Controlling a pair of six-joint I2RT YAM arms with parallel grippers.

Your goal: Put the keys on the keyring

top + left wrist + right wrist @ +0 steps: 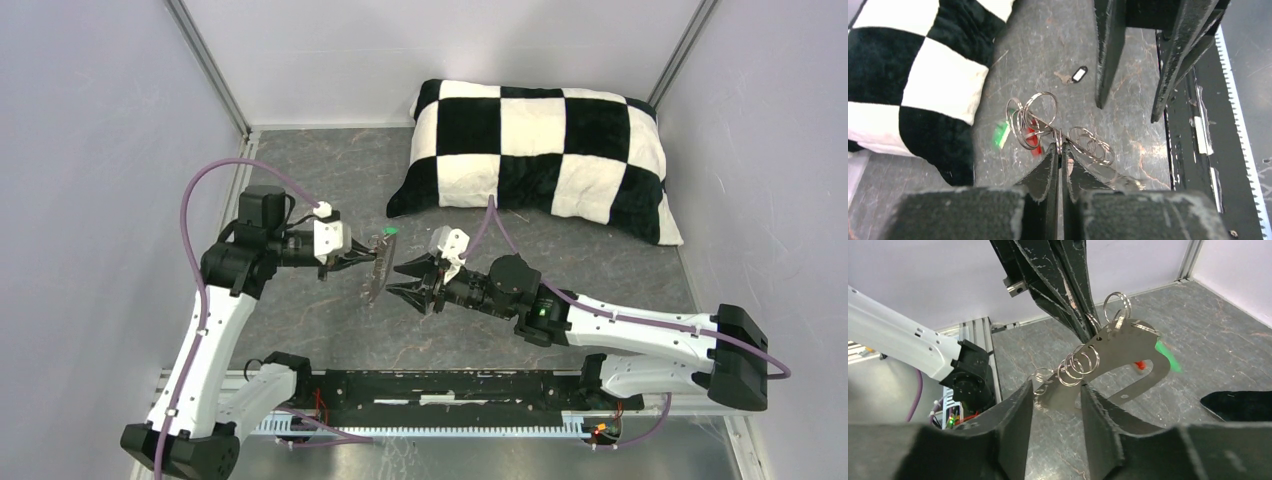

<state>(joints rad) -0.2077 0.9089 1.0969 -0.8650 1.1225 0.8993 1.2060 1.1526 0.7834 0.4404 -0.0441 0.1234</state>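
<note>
The left claw (1060, 150) is clamped tight, its two black fingers pinched on the thin edge of the flat grey metal half-oval keyring fob (1128, 352), which it holds on edge in the air above the scratched grey table (330, 330), roughly midway between the two arms. The right claw (1057, 388) stands with its jaws parted; in the right wrist view the fob's near end sits beyond its fingertips (1018, 425), so it is not gripping the fob, and whether either finger touches the metal cannot be told. Several thin silver wire split rings (1077, 367) are threaded on the fob, one cluster along its inner curve and another at the upper end just beside the left claw's fingertips. A small bright green plastic key tag (1166, 356) shows at the fob's far end, and a small red plastic key tag (1140, 365) sits just beside it at the inner edge; both are blurred, and how they are attached cannot be made out. A small black oblong key tag (1078, 74) with a white window lies flat on the table, apart from the fob and near the right claw's finger in the left wrist view. A black-and-white checked plush pillow (540, 150) rests at the far side of the table, well behind both claws.
</note>
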